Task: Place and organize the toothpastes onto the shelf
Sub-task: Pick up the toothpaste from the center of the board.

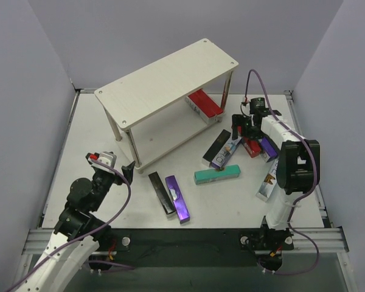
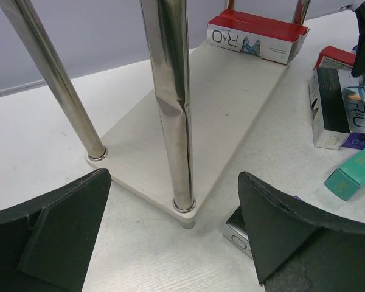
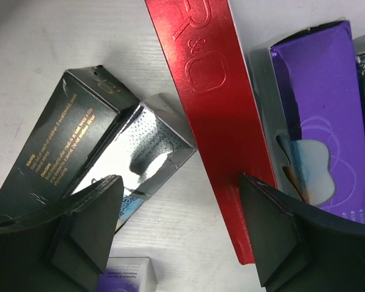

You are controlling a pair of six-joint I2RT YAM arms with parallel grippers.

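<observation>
The shelf [image 1: 164, 82] stands at the back centre, with red toothpastes [image 1: 204, 103] lying on its lower board [image 2: 231, 91]. Other toothpastes lie loose on the table: a black one [image 1: 160, 193] and a purple one [image 1: 178, 199] near the front, a teal one [image 1: 216, 174], and a heap to the right. My right gripper [image 1: 246, 131] hangs open low over that heap. In the right wrist view its fingertips sit above a red carton [image 3: 213, 103] and a silver one [image 3: 137, 152], gripping neither. My left gripper [image 2: 176, 243] is open and empty, facing the shelf's front leg [image 2: 170, 103].
A purple carton [image 3: 325, 103] and a black carton [image 3: 55, 146] flank the red one under my right gripper. A white and silver carton [image 1: 266, 185] lies beside the right arm's base. Grey walls close in the table on three sides.
</observation>
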